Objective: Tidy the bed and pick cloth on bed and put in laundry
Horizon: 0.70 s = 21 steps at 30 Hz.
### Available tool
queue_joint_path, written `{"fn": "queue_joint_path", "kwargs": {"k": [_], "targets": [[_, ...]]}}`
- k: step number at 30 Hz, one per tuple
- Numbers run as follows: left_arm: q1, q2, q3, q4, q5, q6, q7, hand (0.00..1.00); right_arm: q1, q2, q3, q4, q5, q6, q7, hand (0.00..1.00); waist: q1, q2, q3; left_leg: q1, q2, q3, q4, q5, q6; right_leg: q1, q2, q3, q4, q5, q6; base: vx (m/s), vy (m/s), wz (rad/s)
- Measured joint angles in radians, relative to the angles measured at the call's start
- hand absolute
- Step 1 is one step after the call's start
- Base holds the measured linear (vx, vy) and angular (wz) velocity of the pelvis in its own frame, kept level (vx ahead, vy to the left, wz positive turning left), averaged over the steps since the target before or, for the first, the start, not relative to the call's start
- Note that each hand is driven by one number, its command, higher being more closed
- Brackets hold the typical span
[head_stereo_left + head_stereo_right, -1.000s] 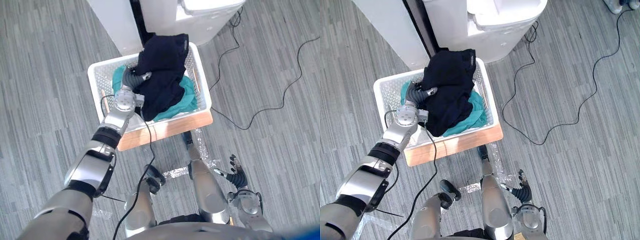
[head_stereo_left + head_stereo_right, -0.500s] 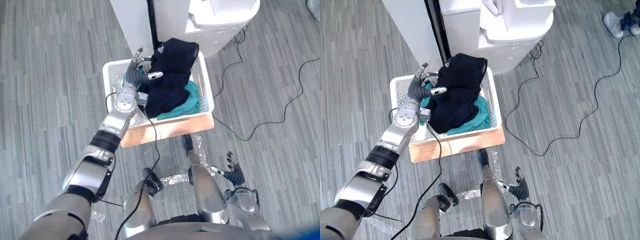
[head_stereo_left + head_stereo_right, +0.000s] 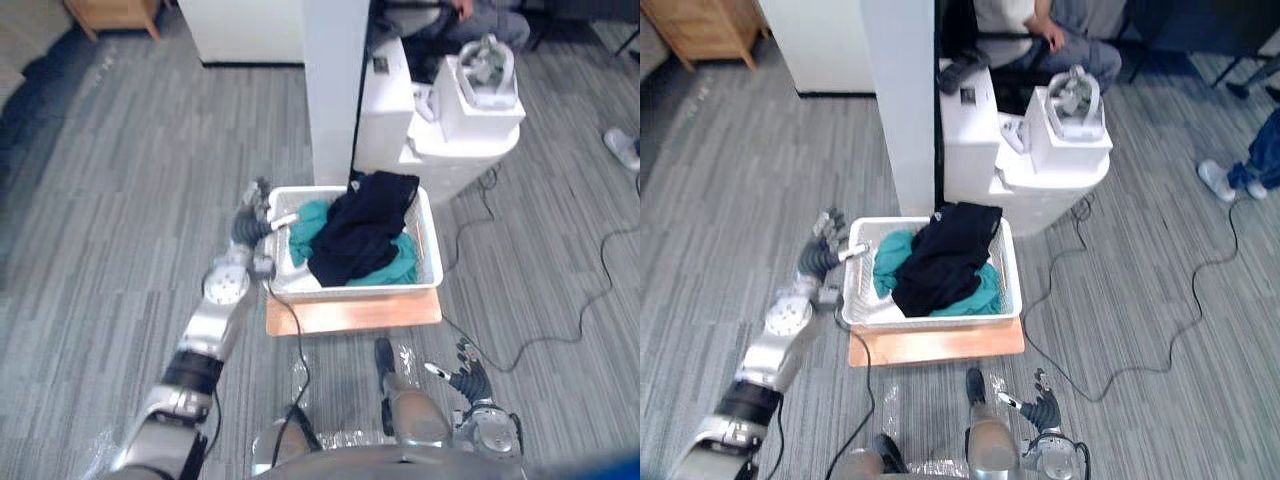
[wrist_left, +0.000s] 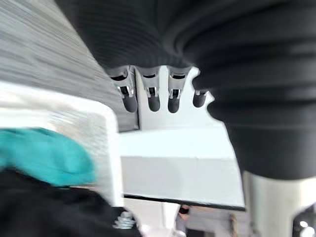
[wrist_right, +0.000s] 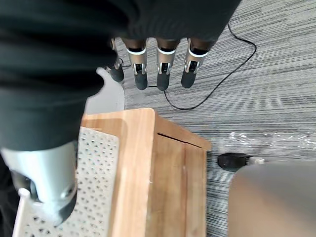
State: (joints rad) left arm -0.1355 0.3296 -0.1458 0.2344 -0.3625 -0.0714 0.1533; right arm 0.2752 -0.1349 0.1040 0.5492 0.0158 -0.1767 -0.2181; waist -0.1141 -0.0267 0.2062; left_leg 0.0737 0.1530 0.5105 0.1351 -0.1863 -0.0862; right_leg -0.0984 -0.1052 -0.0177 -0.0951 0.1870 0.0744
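The drop looks done: the dark cloth (image 3: 360, 228) lies in the white laundry basket (image 3: 350, 292), just beside the left robot hand (image 3: 250, 222), heaped over a teal cloth (image 3: 402, 268) with one fold draped on the rim farthest from the robot. That robot hand hovers at the basket's side rim, fingers spread and empty. The cloth is limp and crumpled. Next, I judge, comes a turn toward the bed for whatever remains; the right robot hand (image 3: 468, 378) hangs low, fingers loosely spread, well apart from the basket
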Motion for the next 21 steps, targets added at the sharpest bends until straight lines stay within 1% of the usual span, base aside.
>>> {"fn": "queue_joint_path", "kwargs": {"k": [4,6,8,9,10,11,12,13,14,15,16,17,18,19,21], "targets": [[0.181,-0.104,-0.003,0.0,-0.009,0.003,-0.001,0.0,0.017,0.001,-0.02,0.029,0.003,0.0,0.018,0.0,0.016,0.026,-0.045,0.054,-0.01,0.003,-0.037,0.005,-0.003,0.04,-0.003,-0.012,0.0,-0.03,0.0,0.01,-0.001,0.02],[0.229,-0.129,-0.003,0.041,-0.011,0.007,-0.003,0.0,0.03,0.001,-0.028,0.042,0.011,0.001,0.02,0.0,0.021,0.034,-0.067,0.071,-0.013,0.002,-0.063,0.015,-0.007,0.047,-0.001,-0.02,0.0,-0.035,-0.001,0.0,-0.035,0.06],[0.262,-0.133,-0.001,0.116,-0.024,0.022,-0.019,0.0,0.031,0.002,-0.041,0.068,0.022,-0.003,0.022,0.0,0.023,0.036,-0.072,0.099,-0.014,0.002,-0.087,0.025,-0.01,0.066,0.003,-0.024,0.0,-0.041,0.0,0.0,-0.036,0.04],[0.278,-0.134,0.002,0.178,-0.057,0.03,-0.046,0.0,0.033,0.001,-0.053,0.087,0.038,-0.007,0.026,0.0,0.025,0.037,-0.073,0.119,-0.014,0.004,-0.101,0.03,-0.013,0.08,0.006,-0.024,0.0,-0.044,0.0,-0.02,-0.04,-0.01],[0.299,-0.144,0.013,0.244,-0.067,0.04,-0.07,0.0,0.032,0.001,-0.063,0.114,0.055,-0.011,0.033,0.0,0.027,0.036,-0.082,0.126,-0.014,0.006,-0.106,0.031,-0.014,0.084,0.008,-0.023,-0.001,-0.045,0.0,-0.02,-0.047,-0.04],[0.311,-0.154,0.023,0.277,-0.071,0.045,-0.077,0.0,0.032,0.001,-0.067,0.129,0.061,-0.013,0.039,0.0,0.028,0.036,-0.087,0.133,-0.014,0.01,-0.111,0.032,-0.015,0.086,0.01,-0.023,-0.001,-0.045,0.0,-0.02,-0.031,-0.12],[0.333,-0.171,0.042,0.343,-0.071,0.046,-0.09,0.0,0.029,0.002,-0.071,0.161,0.078,-0.018,0.054,0.0,0.038,0.035,-0.089,0.153,-0.012,0.024,-0.117,0.032,-0.016,0.097,0.013,-0.024,-0.007,-0.048,0.0,-0.01,-0.023,-0.18],[0.346,-0.178,0.049,0.374,-0.068,0.047,-0.097,0.0,0.024,0.002,-0.072,0.178,0.081,-0.02,0.063,0.0,0.048,0.036,-0.089,0.162,-0.01,0.033,-0.118,0.032,-0.016,0.101,0.015,-0.029,-0.007,-0.057,-0.004,-0.02,-0.032,-0.29],[0.376,-0.199,0.078,0.433,-0.057,0.048,-0.114,0.0,0.016,0.005,-0.079,0.205,0.089,-0.022,0.088,0.0,0.053,0.037,-0.095,0.183,-0.006,0.05,-0.123,0.029,-0.021,0.115,0.006,-0.099,-0.007,-0.069,-0.013,-0.01,-0.022,-0.51],[0.407,-0.213,0.106,0.492,-0.057,0.048,-0.129,0.0,0.011,0.008,-0.091,0.234,0.092,-0.029,0.11,0.0,0.068,0.041,-0.107,0.202,0.0,0.082,-0.127,0.024,-0.031,0.115,0.005,-0.142,-0.007,-0.056,-0.01,0.01,-0.018,-0.58],[0.415,-0.218,0.117,0.527,-0.054,0.047,-0.136,0.0,0.007,0.007,-0.094,0.245,0.091,-0.03,0.122,0.0,0.074,0.042,-0.11,0.211,0.005,0.093,-0.126,0.022,-0.037,0.116,0.015,-0.13,-0.007,-0.051,-0.006,0.05,-0.03,-0.67],[0.424,-0.23,0.153,0.578,-0.048,0.039,-0.152,0.0,0.002,0.007,-0.099,0.274,0.088,-0.04,0.143,0.0,0.076,0.044,-0.112,0.232,0.015,0.114,-0.126,0.019,-0.046,0.122,0.031,-0.112,-0.008,-0.046,-0.006,0.04,-0.057,-0.52],[0.421,-0.231,0.181,0.625,-0.025,0.013,-0.149,0.0,-0.011,0.006,-0.106,0.298,0.079,-0.051,0.161,0.0,0.077,0.048,-0.112,0.245,0.023,0.122,-0.122,0.015,-0.054,0.127,0.044,-0.102,-0.008,-0.045,-0.007,0.04,-0.069,-0.44],[0.417,-0.231,0.192,0.655,-0.012,0.005,-0.149,0.0,-0.017,0.006,-0.111,0.307,0.078,-0.058,0.171,0.0,0.076,0.051,-0.11,0.252,0.028,0.129,-0.118,0.012,-0.059,0.127,0.05,-0.098,-0.009,-0.046,-0.007,0.0,-0.066,-0.38],[0.4,-0.239,0.232,0.724,0.014,-0.025,-0.15,0.0,-0.04,0.004,-0.121,0.341,0.077,-0.092,0.2,0.0,0.071,0.059,-0.106,0.274,0.044,0.153,-0.107,0.004,-0.072,0.129,0.069,-0.081,-0.009,-0.056,-0.018,0.0,-0.063,-0.3]]}}
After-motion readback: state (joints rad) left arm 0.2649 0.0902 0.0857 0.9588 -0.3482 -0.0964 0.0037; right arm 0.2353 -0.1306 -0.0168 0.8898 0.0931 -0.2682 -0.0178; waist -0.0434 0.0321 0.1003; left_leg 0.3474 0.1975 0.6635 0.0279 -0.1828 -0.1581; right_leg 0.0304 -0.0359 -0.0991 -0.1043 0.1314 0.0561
